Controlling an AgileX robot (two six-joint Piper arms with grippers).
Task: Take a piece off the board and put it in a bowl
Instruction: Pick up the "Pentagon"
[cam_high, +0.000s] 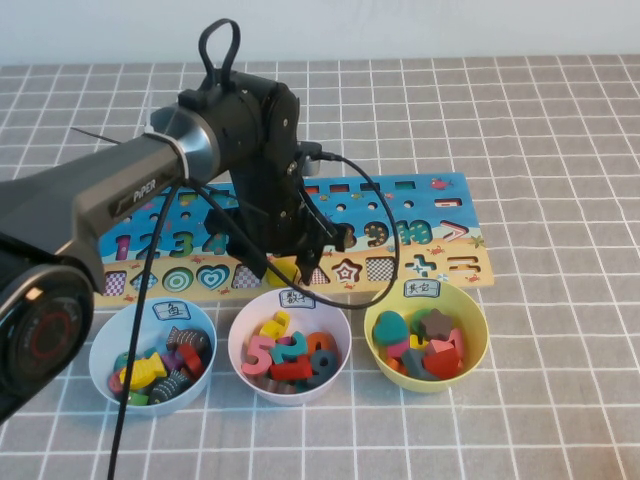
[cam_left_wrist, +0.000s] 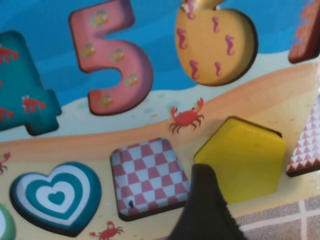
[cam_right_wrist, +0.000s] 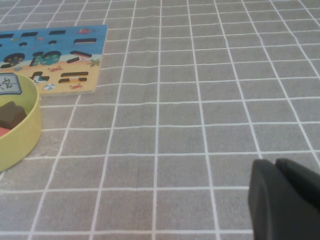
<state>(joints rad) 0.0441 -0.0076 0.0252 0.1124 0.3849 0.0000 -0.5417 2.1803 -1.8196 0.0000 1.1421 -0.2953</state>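
The yellow pentagon piece (cam_high: 283, 270) lies in its slot on the tan strip of the board (cam_high: 445, 200), between a checked trapezoid and a patterned triangle. My left gripper (cam_high: 283, 264) is low over it, open, with its fingers on either side of the piece. In the left wrist view the piece (cam_left_wrist: 242, 155) sits right beside one black finger (cam_left_wrist: 205, 200); the other finger is out of frame. The yellow-green bowl (cam_high: 480, 350) with a white tag stands at the front right, holding several shape blocks. My right gripper (cam_right_wrist: 274, 166) is shut and empty over bare cloth, right of the bowl (cam_right_wrist: 22, 135).
A pale pink bowl (cam_high: 240, 365) of number pieces and a light blue bowl (cam_high: 100, 375) of fish pieces stand in front of the board, left of the yellow-green one. The left arm and its cable hang over the board's middle. Grey checked cloth lies to the right and behind.
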